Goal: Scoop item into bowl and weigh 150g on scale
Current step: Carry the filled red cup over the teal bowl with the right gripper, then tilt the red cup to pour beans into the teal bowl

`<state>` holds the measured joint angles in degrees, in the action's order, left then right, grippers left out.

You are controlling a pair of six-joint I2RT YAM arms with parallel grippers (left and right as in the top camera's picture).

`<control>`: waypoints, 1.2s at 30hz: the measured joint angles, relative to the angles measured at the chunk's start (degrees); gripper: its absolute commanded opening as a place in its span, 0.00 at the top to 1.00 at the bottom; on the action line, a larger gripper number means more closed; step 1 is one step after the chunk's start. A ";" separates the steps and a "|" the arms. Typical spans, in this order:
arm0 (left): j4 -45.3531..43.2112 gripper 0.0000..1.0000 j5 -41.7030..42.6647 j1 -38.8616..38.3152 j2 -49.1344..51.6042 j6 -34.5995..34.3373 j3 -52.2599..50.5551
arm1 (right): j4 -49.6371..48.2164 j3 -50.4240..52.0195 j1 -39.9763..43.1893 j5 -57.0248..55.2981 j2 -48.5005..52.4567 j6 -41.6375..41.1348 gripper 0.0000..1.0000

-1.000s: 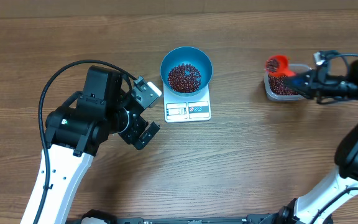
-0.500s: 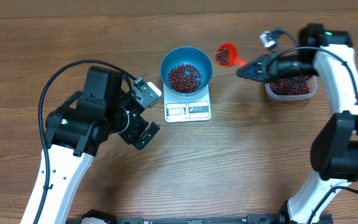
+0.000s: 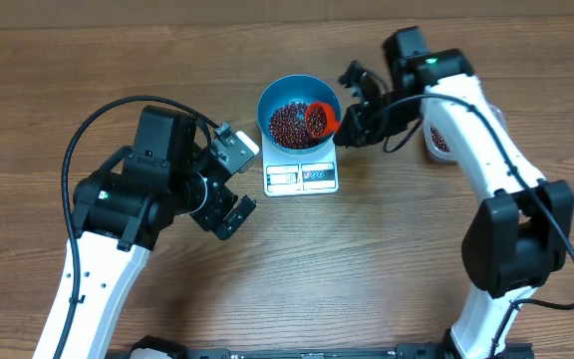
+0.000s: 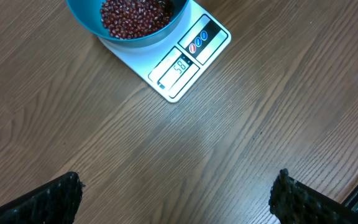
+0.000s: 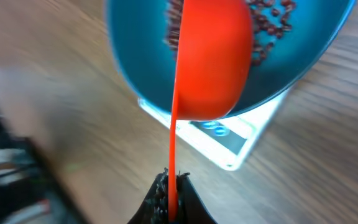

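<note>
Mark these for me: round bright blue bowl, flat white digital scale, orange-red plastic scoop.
round bright blue bowl (image 3: 266, 108): overhead view, left inner wall.
flat white digital scale (image 4: 178, 67): left wrist view, display window.
orange-red plastic scoop (image 5: 213, 62): right wrist view, outside of its cup.

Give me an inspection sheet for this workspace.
Surface: brown wood-grain table.
Job's things: round bright blue bowl holding small dark red-brown beans, standing on flat white rectangular digital scale; orange-red plastic scoop over bowl.
Clutter: clear plastic tub of beans, right side, partly hidden.
End effectors: left end effector open, empty; right end effector shut on scoop handle.
Cables: black cable looped above left arm.
Surroundings: nothing seen.
</note>
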<state>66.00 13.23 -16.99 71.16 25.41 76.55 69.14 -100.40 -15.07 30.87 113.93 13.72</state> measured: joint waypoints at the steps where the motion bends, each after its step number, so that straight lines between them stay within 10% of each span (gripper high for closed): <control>1: 0.00 0.00 -0.02 0.00 0.00 0.00 0.00 | -0.22 0.00 -0.68 -1.29 0.00 -0.07 0.96; 19: 0.00 0.00 -0.02 0.00 0.00 0.00 0.00 | -9.42 -0.85 -14.36 -38.27 -1.07 0.35 0.96; 36: -0.02 0.01 0.00 0.00 0.00 0.00 0.00 | -10.62 -1.09 -16.09 -42.60 -4.70 1.31 0.96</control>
<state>65.98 13.23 -16.99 71.16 25.41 76.55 58.52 -101.49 -31.16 -11.73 109.23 15.03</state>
